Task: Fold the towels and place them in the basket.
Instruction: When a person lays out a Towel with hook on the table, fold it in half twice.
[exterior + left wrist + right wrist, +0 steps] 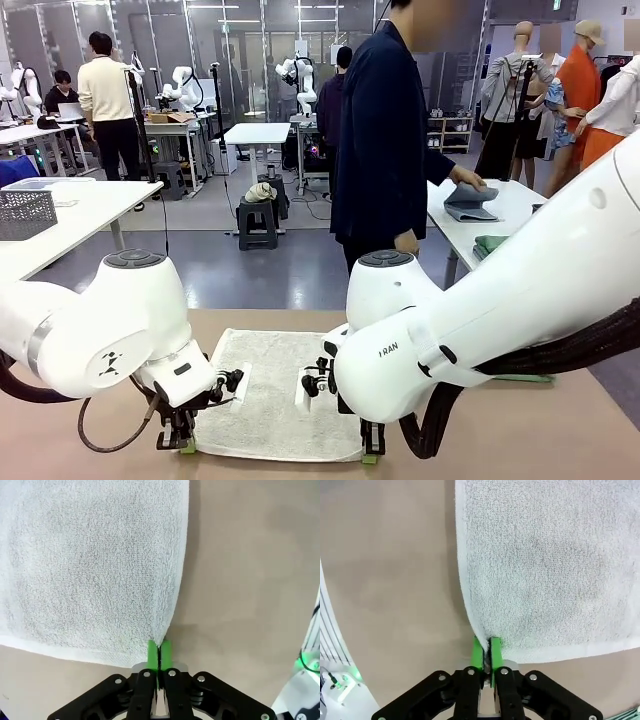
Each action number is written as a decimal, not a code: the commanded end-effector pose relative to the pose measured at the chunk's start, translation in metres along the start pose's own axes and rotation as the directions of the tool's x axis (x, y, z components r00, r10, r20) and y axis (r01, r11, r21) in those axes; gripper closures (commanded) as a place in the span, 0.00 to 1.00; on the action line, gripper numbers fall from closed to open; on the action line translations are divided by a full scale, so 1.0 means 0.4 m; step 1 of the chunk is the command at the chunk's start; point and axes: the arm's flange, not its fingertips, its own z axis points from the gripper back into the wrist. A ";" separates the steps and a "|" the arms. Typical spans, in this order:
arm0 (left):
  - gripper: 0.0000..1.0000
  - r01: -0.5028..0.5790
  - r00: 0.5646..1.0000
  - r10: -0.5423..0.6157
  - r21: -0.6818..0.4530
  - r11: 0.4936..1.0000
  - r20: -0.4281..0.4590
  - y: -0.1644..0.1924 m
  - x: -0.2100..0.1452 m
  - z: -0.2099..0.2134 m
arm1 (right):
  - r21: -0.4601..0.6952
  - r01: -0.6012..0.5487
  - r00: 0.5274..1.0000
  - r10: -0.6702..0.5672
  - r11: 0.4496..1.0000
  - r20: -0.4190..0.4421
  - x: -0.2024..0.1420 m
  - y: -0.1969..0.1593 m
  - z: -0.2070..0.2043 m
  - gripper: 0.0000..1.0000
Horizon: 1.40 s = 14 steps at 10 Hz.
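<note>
Green pads, left: my left tool [159, 649] is clenched. Its pads press together on one near corner of the cream-white towel [90, 565], with terry pinched up between them.
Green pads, right: my right tool [486, 649] is clenched on the towel's other near corner, with the hem caught between the pads.
Tool position: both tools point down, low over the tan tabletop [250, 580], one at each end of the towel's near edge.
Cream-white towel: it lies spread flat on the tabletop between my two arms, its far edge toward the person. It puckers where the pads pinch it.
Arms: my white arms come in from either side, and their wrists lean over the near part of the towel.
Person: stands side-on beyond the far edge, one hand [466, 180] resting on folded grey-blue cloths [470, 207] on a white side table [520, 205].
Pale grey lattice basket [25, 212]: sits on another white table at far left, well apart from the towel.
</note>
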 end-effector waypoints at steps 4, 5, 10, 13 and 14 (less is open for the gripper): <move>1.00 0.000 1.000 0.000 -0.001 1.000 -0.001 -0.001 0.000 0.002 | 0.010 -0.001 1.000 0.001 1.000 -0.008 0.000 0.001 0.000 0.98; 1.00 0.000 1.000 0.000 -0.001 1.000 -0.001 -0.001 0.000 0.002 | 0.010 -0.001 1.000 0.001 1.000 -0.008 0.000 0.001 0.000 0.98; 0.98 0.056 0.998 -0.056 -0.079 0.995 0.001 -0.016 -0.005 0.044 | -0.045 -0.001 1.000 0.002 0.999 0.008 -0.025 -0.014 0.057 0.93; 0.98 0.052 0.998 -0.053 -0.042 0.998 -0.023 -0.015 0.003 0.108 | -0.094 0.002 1.000 -0.003 0.996 -0.007 -0.032 -0.034 0.124 0.93; 0.98 0.041 0.999 -0.042 -0.023 0.999 -0.024 -0.006 0.003 0.124 | -0.099 -0.001 1.000 0.000 0.995 -0.008 -0.036 -0.042 0.136 0.93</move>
